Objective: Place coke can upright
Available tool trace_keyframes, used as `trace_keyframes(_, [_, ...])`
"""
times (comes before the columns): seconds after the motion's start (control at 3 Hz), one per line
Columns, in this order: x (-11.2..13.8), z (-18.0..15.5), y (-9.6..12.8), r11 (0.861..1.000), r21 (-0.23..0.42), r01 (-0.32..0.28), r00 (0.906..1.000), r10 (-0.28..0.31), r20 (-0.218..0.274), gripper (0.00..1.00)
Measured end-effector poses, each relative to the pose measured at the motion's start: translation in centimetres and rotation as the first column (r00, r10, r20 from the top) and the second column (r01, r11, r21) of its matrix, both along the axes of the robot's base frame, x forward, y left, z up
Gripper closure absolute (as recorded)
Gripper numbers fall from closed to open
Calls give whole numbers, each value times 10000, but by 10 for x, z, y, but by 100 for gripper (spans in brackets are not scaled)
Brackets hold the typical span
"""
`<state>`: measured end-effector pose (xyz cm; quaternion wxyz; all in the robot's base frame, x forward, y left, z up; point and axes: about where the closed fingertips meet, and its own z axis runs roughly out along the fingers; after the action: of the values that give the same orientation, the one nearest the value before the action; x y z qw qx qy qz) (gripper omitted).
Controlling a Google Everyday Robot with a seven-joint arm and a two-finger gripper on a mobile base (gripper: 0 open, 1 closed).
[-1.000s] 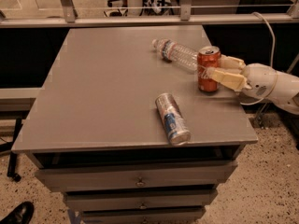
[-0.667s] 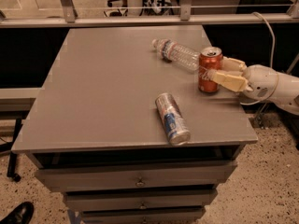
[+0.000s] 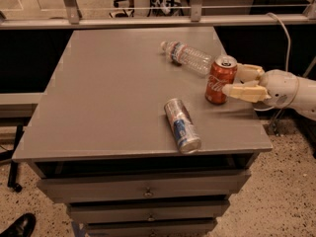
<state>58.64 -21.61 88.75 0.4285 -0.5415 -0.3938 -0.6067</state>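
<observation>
The coke can (image 3: 219, 81), red with white script and a silver top, stands upright on the grey table (image 3: 108, 93) near its right edge. My gripper (image 3: 234, 81) reaches in from the right and is open. Its cream fingers (image 3: 245, 92) lie just to the right of the can, with the tips at the can's side and no longer wrapped around it.
A clear plastic water bottle (image 3: 187, 56) lies on its side just behind the can. A silver-and-blue can (image 3: 181, 125) lies on its side near the front edge. The table's right edge is just under my gripper. Drawers (image 3: 145, 191) sit below the tabletop.
My gripper has drawn back to the right, so the fingers that were around the coke can now sit beside it. The can stays upright in place.
</observation>
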Motion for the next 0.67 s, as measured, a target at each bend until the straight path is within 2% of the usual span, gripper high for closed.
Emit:
trace_keyframes(0.33, [-3,10,-6,9993,-363,107,9999,-107,-5,0])
trace_keyframes(0.67, [-1,35,-1,9939,-1098,94,9999,-102,-64,0])
